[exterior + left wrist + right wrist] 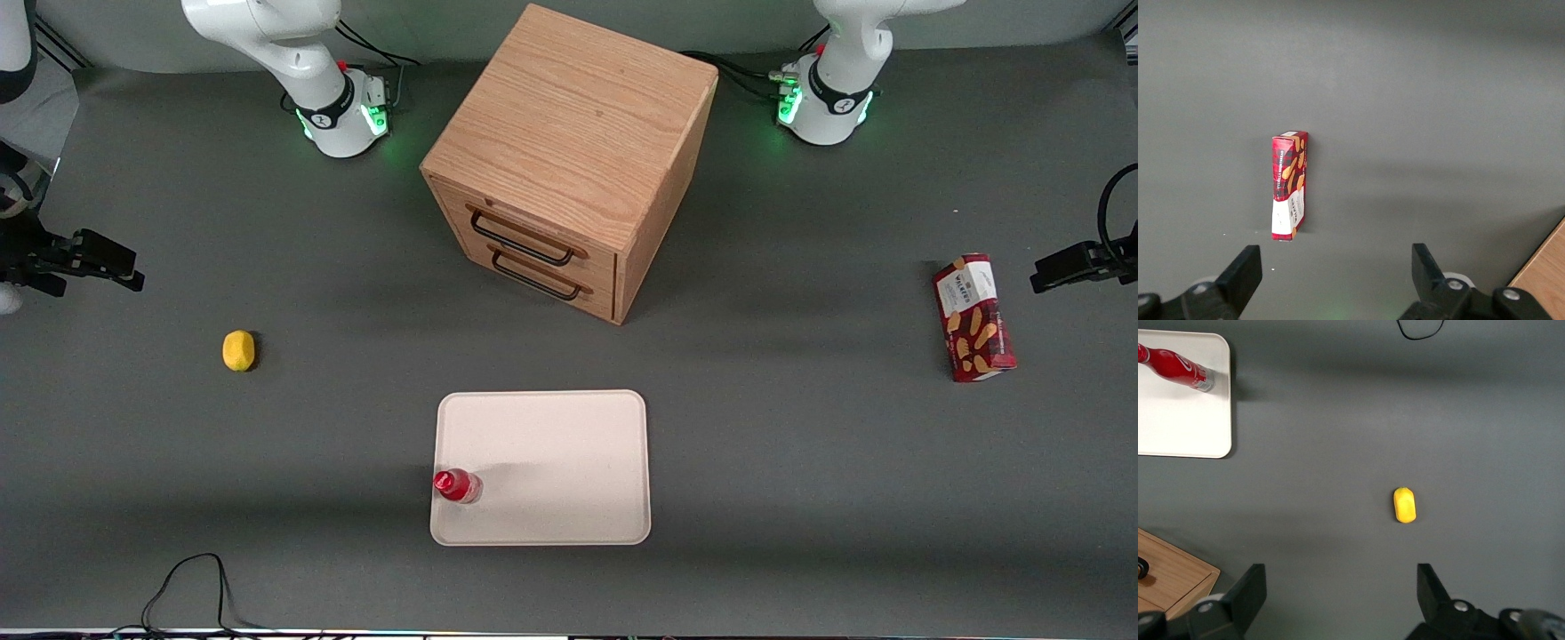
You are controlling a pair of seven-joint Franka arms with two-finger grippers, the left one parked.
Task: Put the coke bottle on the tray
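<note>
The coke bottle (457,485), small and red with a red cap, stands upright on the tray (569,444), at the tray's corner nearest the front camera on the working arm's side. It also shows in the right wrist view (1178,365) on the cream-white tray (1185,420). My right gripper (120,267) hangs high over the working arm's end of the table, far from the tray. In the right wrist view the gripper (1341,590) is open and empty, with bare table between its fingers.
A yellow lemon (238,349) lies on the table between gripper and tray, also in the right wrist view (1404,505). A wooden two-drawer cabinet (569,151) stands mid-table. A red biscuit box (973,317) lies toward the parked arm's end. A black cable (191,578) loops at the near edge.
</note>
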